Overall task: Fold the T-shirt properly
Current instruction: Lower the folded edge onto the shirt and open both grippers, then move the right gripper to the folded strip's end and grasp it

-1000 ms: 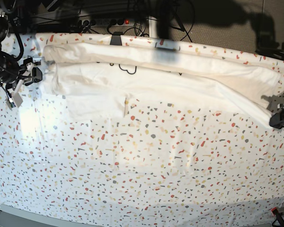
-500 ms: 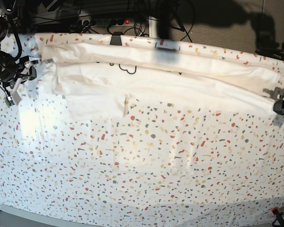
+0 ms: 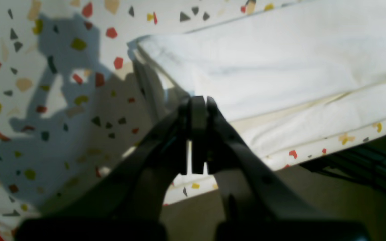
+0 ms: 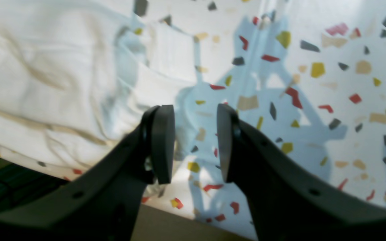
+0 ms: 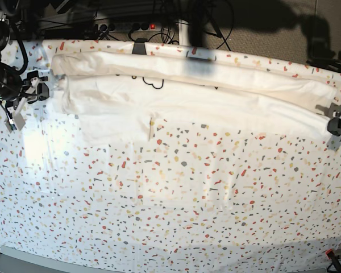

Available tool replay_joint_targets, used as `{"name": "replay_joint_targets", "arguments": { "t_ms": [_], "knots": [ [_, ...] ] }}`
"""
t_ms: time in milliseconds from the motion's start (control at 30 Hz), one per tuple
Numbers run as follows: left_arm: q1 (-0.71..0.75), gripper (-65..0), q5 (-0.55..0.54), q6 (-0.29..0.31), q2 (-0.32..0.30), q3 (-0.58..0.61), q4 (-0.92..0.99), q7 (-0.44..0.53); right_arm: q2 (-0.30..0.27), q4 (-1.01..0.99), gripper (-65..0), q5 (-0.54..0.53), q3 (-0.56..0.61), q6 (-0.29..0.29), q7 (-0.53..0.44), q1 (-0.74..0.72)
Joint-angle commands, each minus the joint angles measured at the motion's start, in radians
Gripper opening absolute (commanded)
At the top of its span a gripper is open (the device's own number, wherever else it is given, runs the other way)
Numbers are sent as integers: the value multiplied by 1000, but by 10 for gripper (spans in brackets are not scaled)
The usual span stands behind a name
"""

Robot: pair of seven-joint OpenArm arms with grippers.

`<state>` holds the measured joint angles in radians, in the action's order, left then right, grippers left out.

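Note:
The white T-shirt (image 5: 187, 102) lies folded into a long strip along the back of the table, with a dark bit of print showing at its fold. My left gripper (image 5: 336, 126) is at the strip's right end. In the left wrist view its jaws (image 3: 198, 103) are pressed together on the hem corner of the T-shirt (image 3: 280, 60). My right gripper (image 5: 37, 90) hovers just off the strip's left end. It is open (image 4: 195, 140) over the speckled cover with nothing between its fingers, and the T-shirt (image 4: 45, 77) lies to its right.
The speckled white table cover (image 5: 176, 193) spreads across the whole front. A black clamp (image 5: 139, 46) and cables sit at the back edge. A red clamp (image 5: 329, 254) grips the front right corner. Both wrist views show the table's edge close below the grippers.
My left gripper has moved toward the back, and the strip's right corner shifted with it. My right gripper drew away to the left, then came back beside the strip's end.

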<state>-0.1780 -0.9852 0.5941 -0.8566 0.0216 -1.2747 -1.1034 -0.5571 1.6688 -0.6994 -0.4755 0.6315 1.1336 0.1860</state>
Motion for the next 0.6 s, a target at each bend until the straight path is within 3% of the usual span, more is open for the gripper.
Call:
{"name": "replay_joint_targets", "arguments": {
  "t_ms": [0, 133, 200, 333, 500, 567],
  "knots": [
    [-22, -650, -10, 0, -31, -10, -15, 23, -21, 16, -435, -23, -8, -3, -12, -24],
    [-22, -462, -10, 0, -31, -10, -15, 49, -21, 16, -435, -35, -8, -3, -12, -53],
    [-22, -402, -8, 0, -31, -10, -15, 56, -21, 16, -424, -39, -8, -3, -12, -59],
    [-22, -383, 56, 0, -31, -10, -15, 89, -22, 16, -265, -38, -8, -3, -13, -60],
    [-24, -383, 161, -1, -31, -10, -15, 146, -21, 16, -254, -53, -9, -3, -58, -107],
    [-24, -383, 204, -1, -31, -10, -14, 151, -22, 16, -254, -87, -9, -3, -30, -144]
  ]
}}
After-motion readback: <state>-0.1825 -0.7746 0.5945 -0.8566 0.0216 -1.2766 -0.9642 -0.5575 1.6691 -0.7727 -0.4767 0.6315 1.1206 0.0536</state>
